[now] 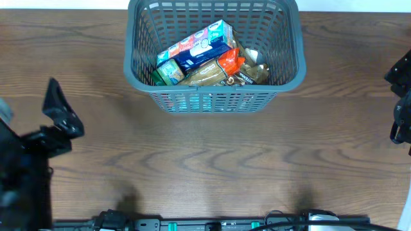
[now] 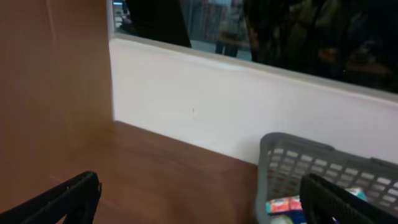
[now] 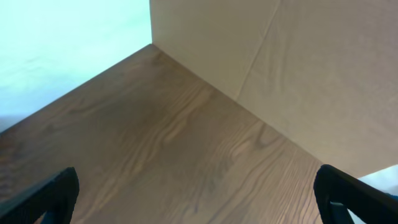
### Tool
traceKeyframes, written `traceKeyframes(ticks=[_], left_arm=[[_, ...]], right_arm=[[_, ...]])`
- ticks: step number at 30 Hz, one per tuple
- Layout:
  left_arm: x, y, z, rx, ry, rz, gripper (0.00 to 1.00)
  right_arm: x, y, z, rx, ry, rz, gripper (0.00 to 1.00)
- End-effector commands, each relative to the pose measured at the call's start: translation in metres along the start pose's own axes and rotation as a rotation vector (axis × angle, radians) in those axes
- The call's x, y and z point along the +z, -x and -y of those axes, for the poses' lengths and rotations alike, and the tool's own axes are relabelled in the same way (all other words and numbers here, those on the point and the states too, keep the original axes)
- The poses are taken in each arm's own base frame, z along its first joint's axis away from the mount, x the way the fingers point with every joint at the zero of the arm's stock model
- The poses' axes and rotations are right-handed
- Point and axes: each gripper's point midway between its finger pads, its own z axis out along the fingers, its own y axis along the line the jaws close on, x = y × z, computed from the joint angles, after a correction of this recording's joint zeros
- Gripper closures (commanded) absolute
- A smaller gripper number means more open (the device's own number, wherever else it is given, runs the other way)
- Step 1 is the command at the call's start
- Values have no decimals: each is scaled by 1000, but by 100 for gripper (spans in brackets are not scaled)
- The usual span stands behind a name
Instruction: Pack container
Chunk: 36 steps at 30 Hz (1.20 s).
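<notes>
The grey-blue slatted container (image 1: 292,61) stands at the back middle of the wooden table. It holds several grocery packets: a blue-and-white box (image 1: 199,45), a green packet (image 1: 168,72), an orange packet (image 1: 230,62) and a brown packet (image 1: 209,76). Its corner also shows in the left wrist view (image 2: 273,155). My left gripper (image 1: 63,115) is at the table's left side, well clear of the container; its fingers (image 2: 199,202) are spread wide and empty. My right gripper (image 1: 401,96) is at the far right edge; its fingers (image 3: 199,193) are spread wide over bare wood.
A white wall (image 2: 205,106) runs behind the table. A light board (image 3: 298,68) stands at the table's right side. A dark strip with cables (image 1: 212,224) lies along the front edge.
</notes>
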Motion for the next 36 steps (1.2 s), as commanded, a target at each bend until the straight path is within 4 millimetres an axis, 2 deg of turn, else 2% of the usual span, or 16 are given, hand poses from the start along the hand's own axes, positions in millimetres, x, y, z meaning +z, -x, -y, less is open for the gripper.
traceKeyframes(ticks=[1,12,23,29,36], left_arm=[[3,-32,-3,-72,-11,-22,2],[15,-138,-6,-157,-93,-51,1],[30,-222,-18,-217,-69,-122,1],[33,-251,-21,-215,-75,-134,1],[35,-271,-23,-218,-84,-127,1]], right_arm=[[0,3,5,18,-20,10,1],[-1,3,5,18,-20,10,1],[-1,3,5,17,-20,10,1],[-1,3,5,18,-20,10,1],[-1,3,5,18,-20,10,1]])
